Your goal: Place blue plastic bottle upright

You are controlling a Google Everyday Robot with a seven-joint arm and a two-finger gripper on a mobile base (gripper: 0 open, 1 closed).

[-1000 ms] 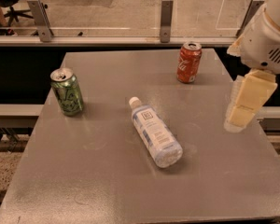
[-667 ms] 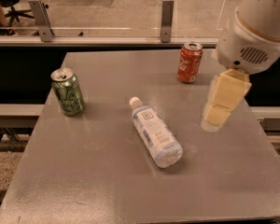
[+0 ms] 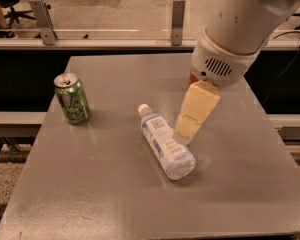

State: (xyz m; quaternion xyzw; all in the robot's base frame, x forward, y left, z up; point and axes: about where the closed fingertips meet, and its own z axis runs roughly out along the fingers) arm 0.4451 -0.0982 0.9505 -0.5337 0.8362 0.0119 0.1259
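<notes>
The blue plastic bottle (image 3: 164, 141) lies on its side in the middle of the grey table (image 3: 115, 194). Its white cap points to the far left and its base to the near right. It is clear, with a white-and-pale-blue label. My gripper (image 3: 189, 129) hangs from the white arm (image 3: 240, 29) at the upper right. Its cream-coloured fingers point down and left, just to the right of the bottle's middle and well above the table. It holds nothing.
A green can (image 3: 71, 98) stands upright at the table's left side. A red soda can (image 3: 192, 77) stands behind the arm, mostly hidden. A railing with metal posts (image 3: 178, 15) runs along the far edge of the table.
The arm has swung left and down from the table's right edge to the bottle's side. It now covers most of the red can. The bottle and the cans have not moved.
</notes>
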